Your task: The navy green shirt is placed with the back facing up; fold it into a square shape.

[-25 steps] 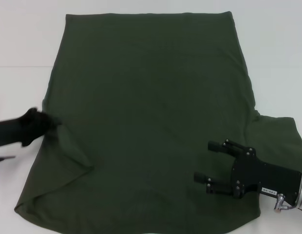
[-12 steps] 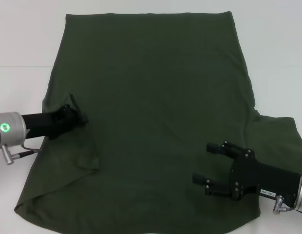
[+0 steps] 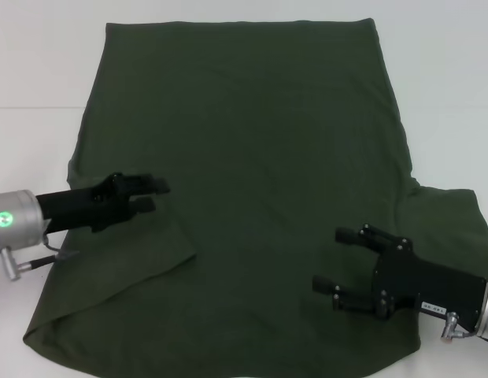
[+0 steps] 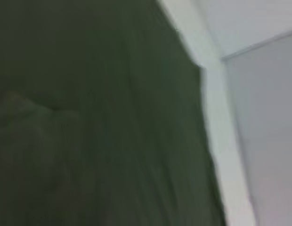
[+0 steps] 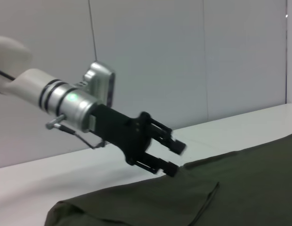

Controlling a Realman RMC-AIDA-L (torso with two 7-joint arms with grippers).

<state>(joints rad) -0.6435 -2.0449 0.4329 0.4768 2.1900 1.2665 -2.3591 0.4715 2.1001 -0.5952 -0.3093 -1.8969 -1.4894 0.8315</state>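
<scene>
The navy green shirt (image 3: 244,142) lies spread back up on the white table (image 3: 39,79), its hem at the far side. Its left sleeve flap (image 3: 118,252) is folded inward over the body, and its right sleeve (image 3: 456,213) still sticks out flat. My left gripper (image 3: 153,195) reaches in low over the shirt's left part, open, with no cloth between its fingers (image 5: 176,147). The right wrist view shows the left gripper (image 5: 173,157) with its lower finger at the cloth's edge (image 5: 202,162). My right gripper (image 3: 332,260) hovers open above the shirt's near right part. The left wrist view is mostly filled with shirt (image 4: 89,117).
White table surface surrounds the shirt on the left, far side and right (image 3: 449,94). A pale wall (image 5: 183,56) stands behind the table. The shirt's near edge runs almost to the bottom of the head view.
My left gripper has moved right, in over the shirt, and the folded sleeve flap's edge now reaches farther inward. Its fingers now stand apart. The right gripper has barely moved.
</scene>
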